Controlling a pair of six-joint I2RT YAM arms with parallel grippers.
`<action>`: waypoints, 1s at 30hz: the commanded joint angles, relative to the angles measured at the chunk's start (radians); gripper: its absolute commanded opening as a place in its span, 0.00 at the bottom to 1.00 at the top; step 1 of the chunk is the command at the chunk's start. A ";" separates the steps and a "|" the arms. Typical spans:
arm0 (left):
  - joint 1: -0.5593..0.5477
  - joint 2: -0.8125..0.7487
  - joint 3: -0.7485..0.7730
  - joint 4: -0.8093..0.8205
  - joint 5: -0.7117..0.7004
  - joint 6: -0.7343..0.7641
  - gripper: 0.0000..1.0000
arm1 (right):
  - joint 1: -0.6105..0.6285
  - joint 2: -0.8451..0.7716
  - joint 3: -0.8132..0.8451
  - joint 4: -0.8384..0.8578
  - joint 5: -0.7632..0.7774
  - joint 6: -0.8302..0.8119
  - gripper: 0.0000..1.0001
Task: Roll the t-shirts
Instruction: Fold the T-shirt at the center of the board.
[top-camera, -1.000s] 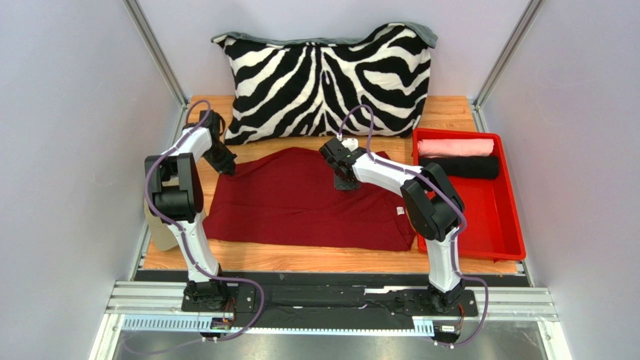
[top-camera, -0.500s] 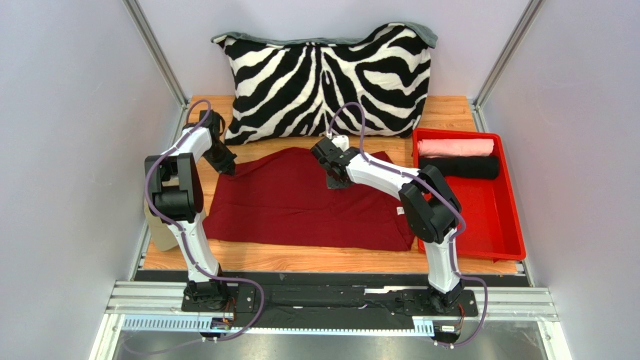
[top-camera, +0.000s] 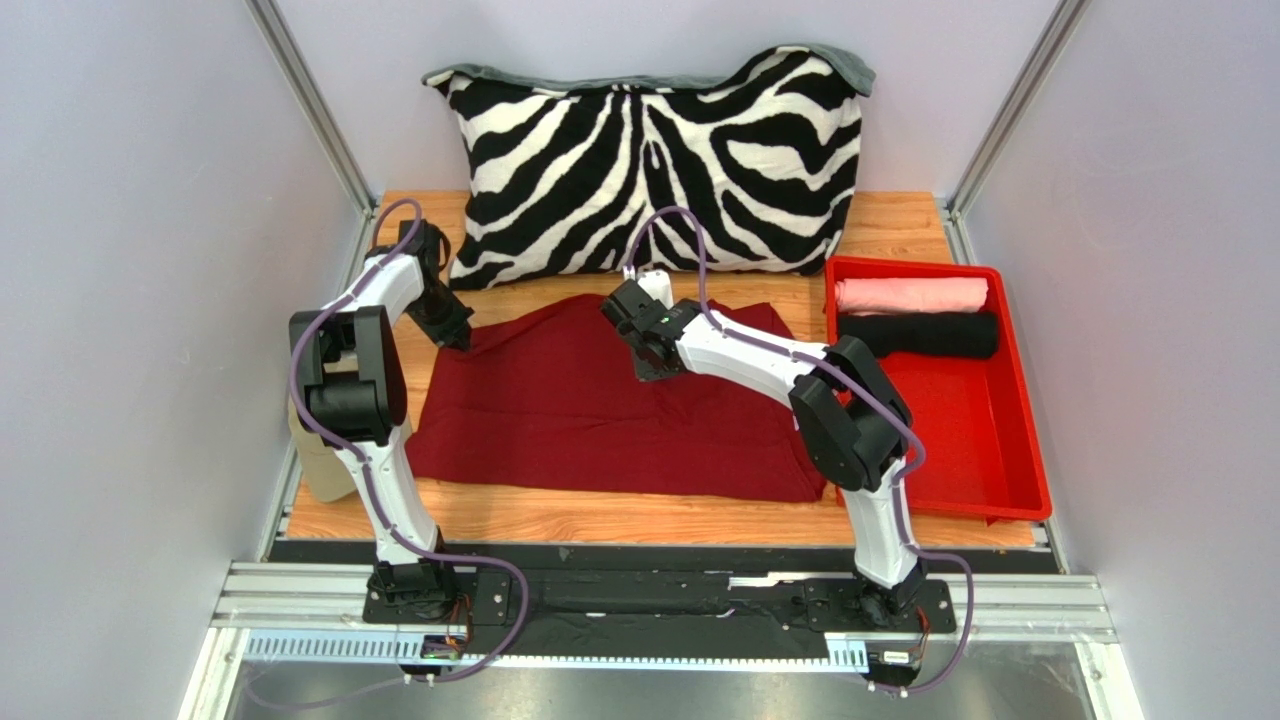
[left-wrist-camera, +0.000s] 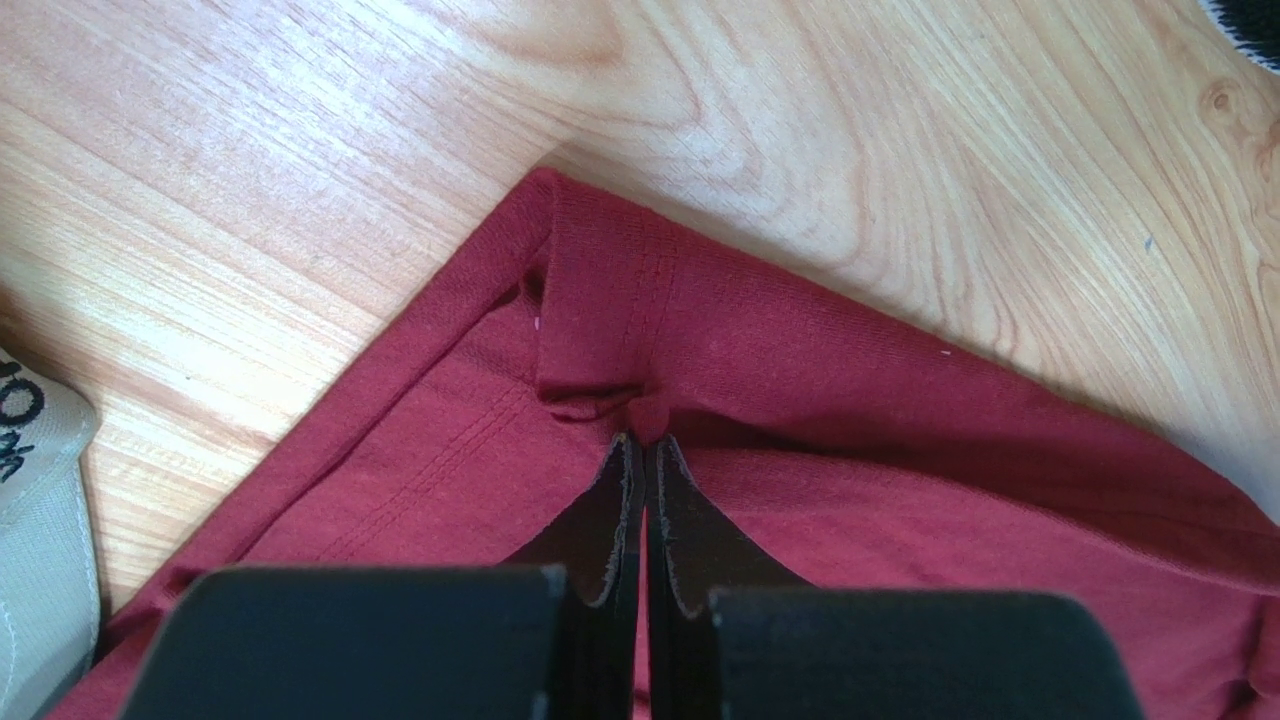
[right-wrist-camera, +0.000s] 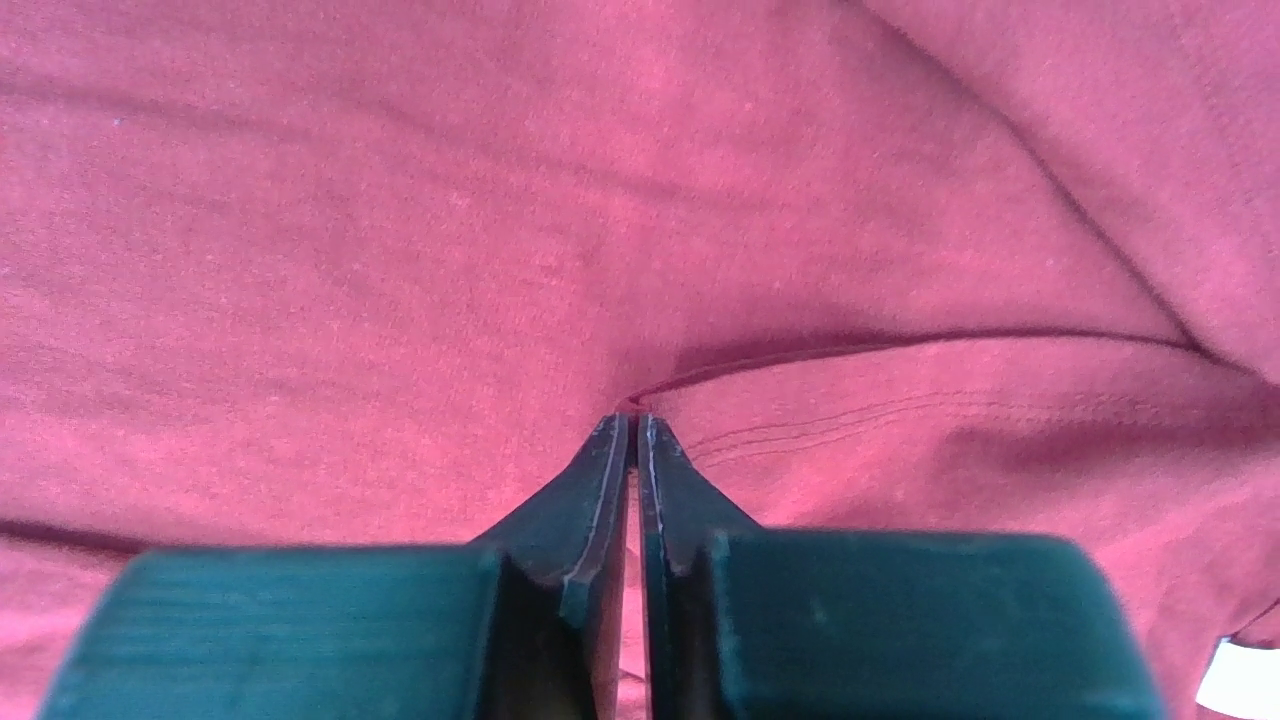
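Leftward across the maroon t-shirt (top-camera: 571, 413) the right gripper (top-camera: 649, 360) has been carried, a fold of the cloth pinched between its nearly closed jaws. The shirt is spread flat on the wooden table (top-camera: 887, 225), in front of the zebra-striped pillow (top-camera: 646, 158). Its far left corner is clamped by the left gripper (top-camera: 455, 338), jaws pressed fully together. A rolled pale pink t-shirt (top-camera: 911, 294) and a rolled black t-shirt (top-camera: 939, 333) are laid side by side at the far end of the red tray (top-camera: 984, 458).

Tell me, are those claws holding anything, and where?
Both pinch the maroon t-shirt: left gripper at its far-left corner fold, right gripper at a hemmed edge.
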 joint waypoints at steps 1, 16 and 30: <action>0.004 -0.014 0.036 0.009 0.014 0.016 0.00 | -0.002 -0.020 0.046 0.064 0.023 -0.057 0.10; 0.004 -0.008 0.036 0.010 0.015 0.015 0.00 | -0.204 -0.228 -0.061 0.044 0.048 -0.050 0.44; 0.004 0.006 0.062 0.004 0.038 0.016 0.00 | -0.422 -0.188 -0.157 0.187 -0.171 -0.061 0.47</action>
